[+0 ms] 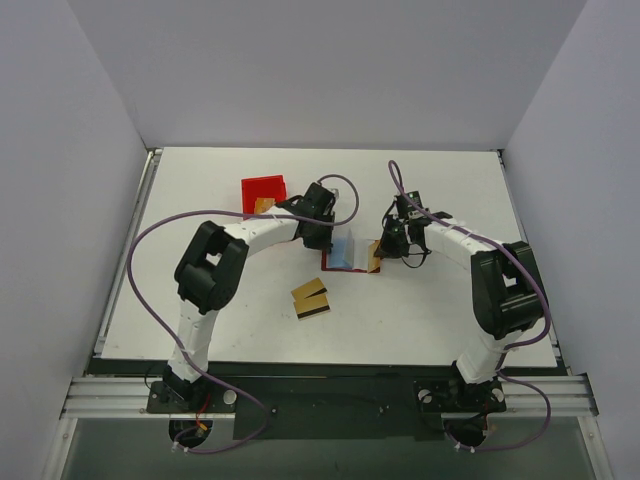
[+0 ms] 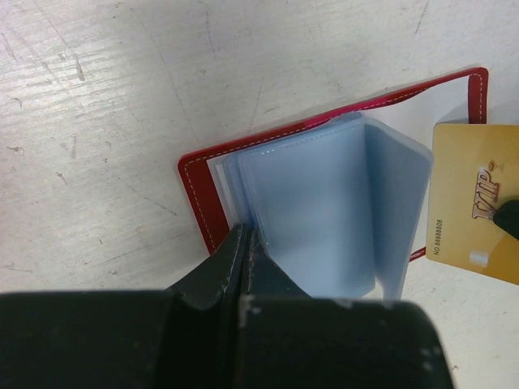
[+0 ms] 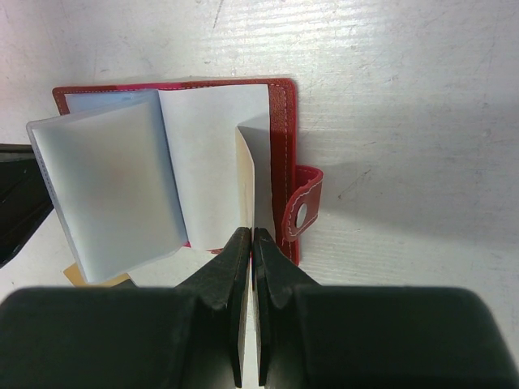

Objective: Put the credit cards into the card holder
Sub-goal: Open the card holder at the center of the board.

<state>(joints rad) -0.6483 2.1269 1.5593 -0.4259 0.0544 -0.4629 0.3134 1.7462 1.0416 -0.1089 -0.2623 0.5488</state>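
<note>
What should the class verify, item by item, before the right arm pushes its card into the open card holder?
1. Card holder lies open, blue sleeves exposed: ok.
2. Left gripper jaws shut on the holder's edge, pinning it: ok.
3. Right gripper jaws shut on a gold card: ok.
4. Card's leading edge lined up with a sleeve opening: cannot tell.
5. Snap tab lies off to the side, not over the sleeves: ok.
6. Two spare cards lie apart from the holder, out of the way: ok.
</note>
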